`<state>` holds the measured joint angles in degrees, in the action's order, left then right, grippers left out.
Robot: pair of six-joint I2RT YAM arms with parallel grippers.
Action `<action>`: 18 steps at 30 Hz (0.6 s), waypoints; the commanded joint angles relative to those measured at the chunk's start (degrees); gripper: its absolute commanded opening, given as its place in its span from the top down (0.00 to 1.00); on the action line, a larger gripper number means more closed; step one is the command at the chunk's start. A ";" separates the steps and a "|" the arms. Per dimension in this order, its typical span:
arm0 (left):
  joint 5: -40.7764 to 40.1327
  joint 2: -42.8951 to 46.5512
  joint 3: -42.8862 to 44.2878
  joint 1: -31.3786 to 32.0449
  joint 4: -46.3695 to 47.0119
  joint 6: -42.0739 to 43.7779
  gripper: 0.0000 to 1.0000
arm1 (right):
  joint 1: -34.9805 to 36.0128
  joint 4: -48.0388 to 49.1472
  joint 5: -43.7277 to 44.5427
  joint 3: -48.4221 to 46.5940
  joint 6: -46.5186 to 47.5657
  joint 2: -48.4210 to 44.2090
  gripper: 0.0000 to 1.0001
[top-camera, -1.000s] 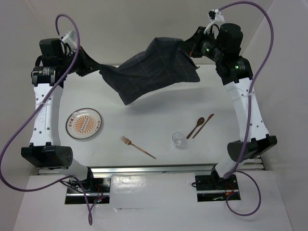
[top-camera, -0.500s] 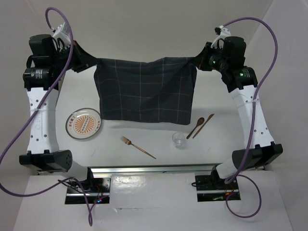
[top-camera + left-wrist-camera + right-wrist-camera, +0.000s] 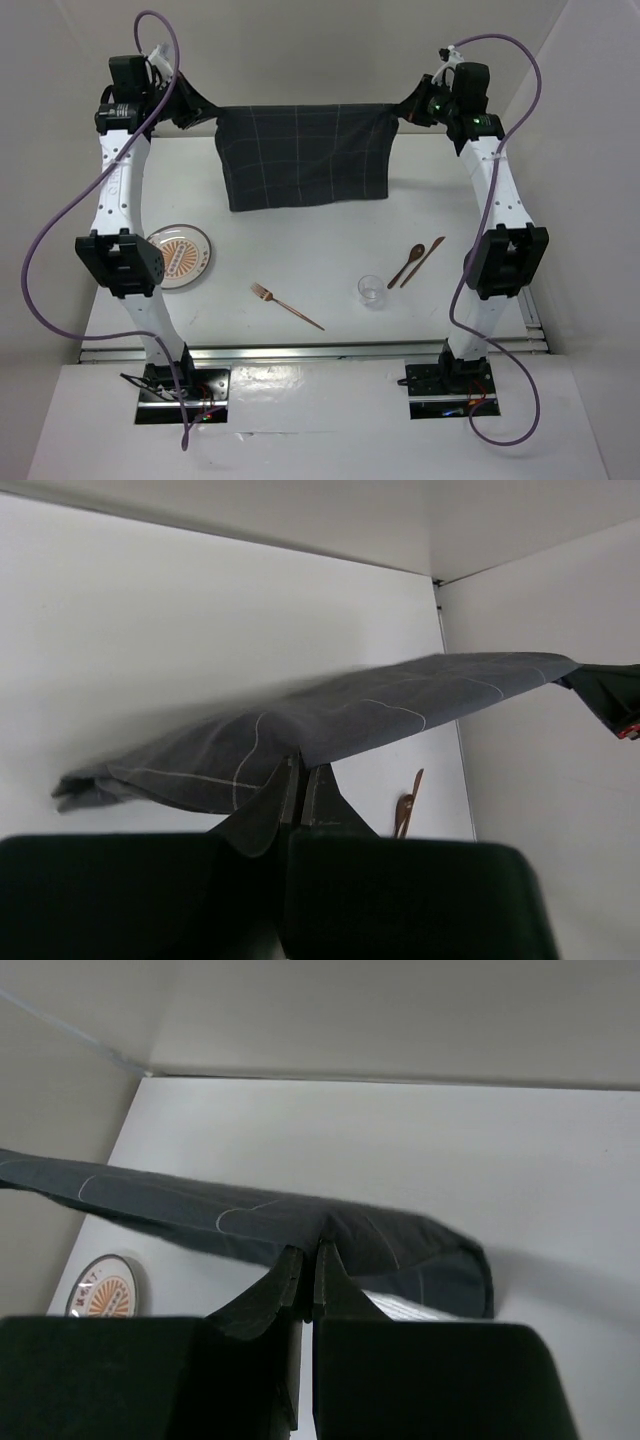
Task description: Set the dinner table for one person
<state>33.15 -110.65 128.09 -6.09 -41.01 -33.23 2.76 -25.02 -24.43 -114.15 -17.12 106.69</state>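
**Two arms stretch a cloth [image 3: 305, 160] above the dinner table [image 3: 330, 235]**

Seen from above, the left gripper [image 3: 203, 112] is clenched on the cloth's top left corner. The right gripper [image 3: 403, 108] is clenched on its top right corner. The dark grey checked cloth hangs between them as a flat sheet at the far side of the dinner table. Whether its lower edge touches the tabletop cannot be told. The white table fills the middle of the view, with a metal rail along its near edge. On it lie a plate [image 3: 182, 258] with an orange pattern at the left, a fork [image 3: 287, 305] near the middle and a glass [image 3: 371, 290] to the fork's right. Further right, a spoon [image 3: 407, 265] lies with a knife just beside it.

In the left wrist view, the fingers are pressed together on a fold of the cloth, which runs off to the right. Beneath it show the white tabletop and the spoon.

In the right wrist view, the fingers pinch the cloth the same way, and the sheet runs off to the left. The plate sits on the table at the lower left.
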 commanded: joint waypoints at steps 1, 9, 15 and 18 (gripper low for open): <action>2.98 -0.44 4.09 -1.99 6.55 -2.45 1.00 | -2.33 7.87 -3.26 -4.33 -2.47 -0.70 1.00; 3.25 12.81 -21.34 -3.84 13.50 -2.46 1.00 | -2.85 12.26 -3.79 19.16 -0.72 -11.84 1.00; 3.76 24.07 -44.74 -4.37 13.50 0.36 0.86 | -1.45 14.21 -7.22 42.31 0.95 -24.50 1.00; 1.06 27.94 -54.07 -4.37 9.48 1.85 0.31 | -0.74 11.40 -4.85 51.99 2.09 -29.25 0.29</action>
<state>36.25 -85.95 78.59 -9.52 -30.17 -33.76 1.56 -14.37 -31.05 -66.76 -17.65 82.52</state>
